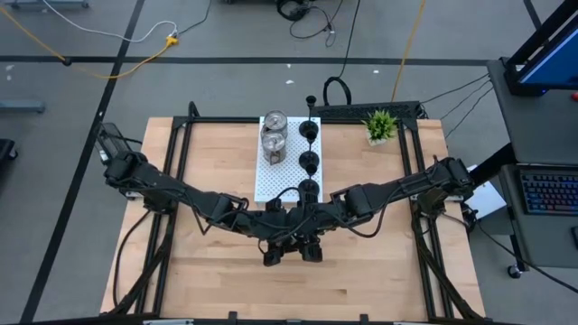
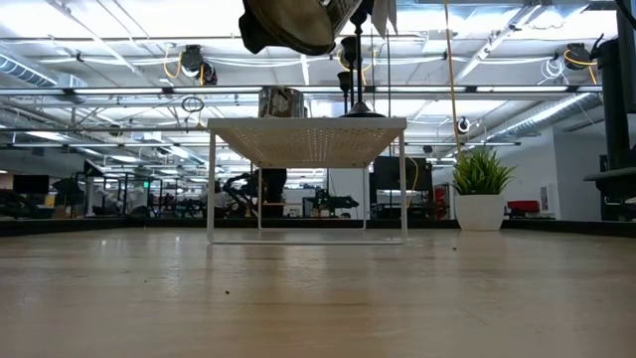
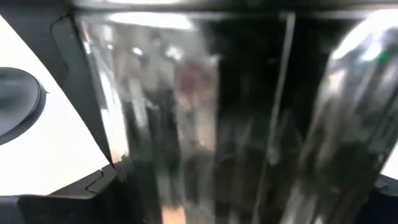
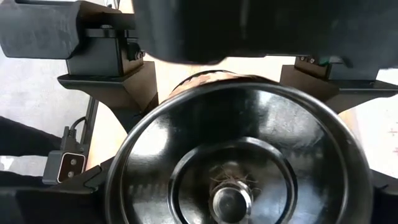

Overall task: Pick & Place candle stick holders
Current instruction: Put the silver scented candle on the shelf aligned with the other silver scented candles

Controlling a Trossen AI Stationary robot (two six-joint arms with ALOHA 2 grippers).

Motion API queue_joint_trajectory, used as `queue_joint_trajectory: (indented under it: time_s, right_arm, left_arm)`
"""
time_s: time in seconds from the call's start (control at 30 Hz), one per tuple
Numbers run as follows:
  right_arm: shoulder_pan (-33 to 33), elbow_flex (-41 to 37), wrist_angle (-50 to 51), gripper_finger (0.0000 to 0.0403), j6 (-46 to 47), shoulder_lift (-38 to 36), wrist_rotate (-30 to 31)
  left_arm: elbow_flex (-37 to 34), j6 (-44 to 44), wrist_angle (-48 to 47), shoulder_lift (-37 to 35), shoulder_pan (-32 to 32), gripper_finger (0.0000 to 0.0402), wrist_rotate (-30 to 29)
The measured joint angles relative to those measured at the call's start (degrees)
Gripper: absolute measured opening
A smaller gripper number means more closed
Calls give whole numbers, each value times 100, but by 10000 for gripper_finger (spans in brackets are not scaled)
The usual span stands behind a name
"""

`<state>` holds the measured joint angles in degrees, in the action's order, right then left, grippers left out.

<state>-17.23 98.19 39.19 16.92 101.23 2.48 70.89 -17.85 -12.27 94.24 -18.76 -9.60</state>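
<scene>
Silver holder (image 3: 236, 124) clamped between left gripper (image 1: 274, 255) jaws, near board's (image 1: 271, 181) front edge. Same holder (image 4: 239, 155) clasped in right gripper (image 1: 312, 253) too.

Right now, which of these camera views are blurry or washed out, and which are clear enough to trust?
Left wrist view: heavily blurred, filled by a shiny silver round candle holder smeared with reflections. Right wrist view: mostly sharp on the glossy dark open end of the same silver holder, seen close up. Low view: bright ceiling lights leave the white perforated board and green potted plant backlit. High view: evenly lit and clear.
</scene>
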Motion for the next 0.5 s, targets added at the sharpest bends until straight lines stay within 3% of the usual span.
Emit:
queue_joint_trajectory:
  time_s: [0.17,0.37,0.5]
  right_arm:
    - [0,2,-3,345,51,0,0]
    - [-1,-33,-49,387,13,0,39]
    - [-7,-33,-41,392,14,-8,74]
  left_arm:
    - [0,-20,3,0,2,352,58]
    - [0,-69,-48,10,4,352,65]
    - [9,-185,-283,11,15,352,-16]
